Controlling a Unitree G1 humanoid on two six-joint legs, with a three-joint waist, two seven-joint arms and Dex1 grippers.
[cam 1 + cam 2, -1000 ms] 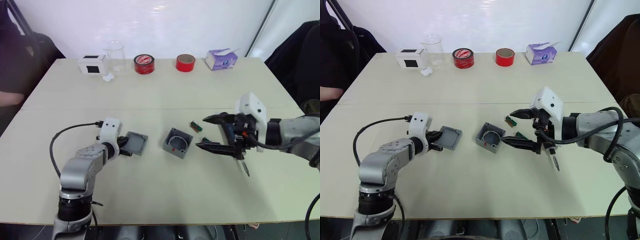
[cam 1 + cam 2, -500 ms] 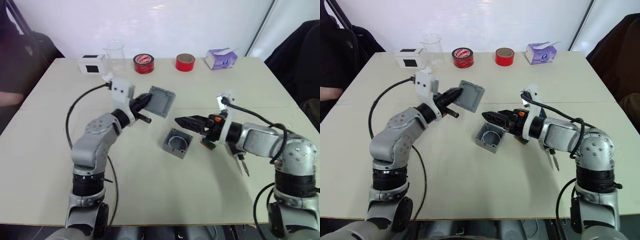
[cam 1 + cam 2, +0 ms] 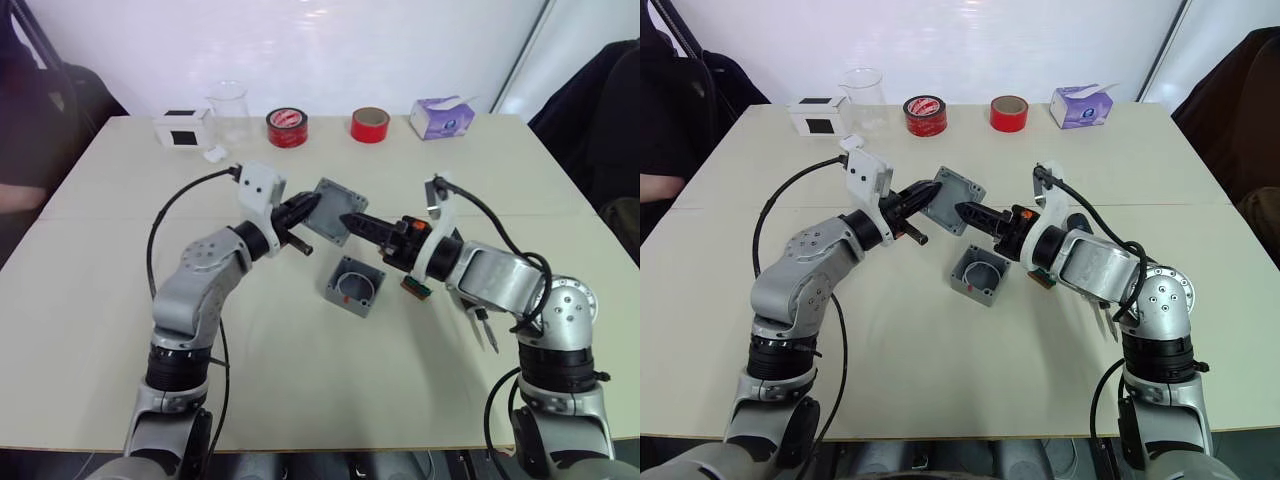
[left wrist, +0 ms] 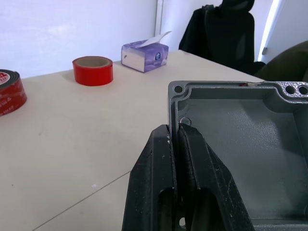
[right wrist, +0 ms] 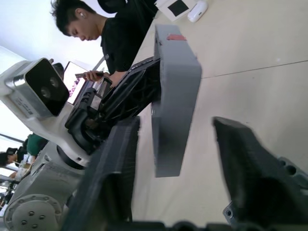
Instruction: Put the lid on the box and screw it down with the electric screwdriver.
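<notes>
Lid: the shallow grey square cast cover [image 3: 332, 211] is held in the air above the beige worktop [image 3: 120, 330], tilted on edge, up and behind the box, between the two arms.
Left pincer: the black two-fingered left pincer [image 4: 177, 144] is clenched on one rim wall of the lid, one finger inside the hollow and one outside, close to a corner screw hole.
Right pincer: the black two-fingered right pincer [image 5: 175, 144] is partly open and closing, a finger standing to either side of the lid's edge without contact being seen.
Box: the deeper grey square enclosure with a white wire loop and a red part inside [image 3: 354, 285] rests open side up on the worktop, below the lid and apart from it.
Screwdriver: the dark pen-shaped electric screwdriver with a thin metal bit [image 3: 484, 329] lies on the worktop beside the right forearm, untouched.
Handling, lid: it is judged rigid, light and not fragile; the smooth faces are judged liable to slip or pivot in a thin rim grip.
Hold, lid: two opposite outer edges, mid-side, are judged the best places, so that the corner holes are left free.
Handling, screwdriver: it is judged stiff, smooth and apt to roll; the barrel middle is the advised hold.
</notes>
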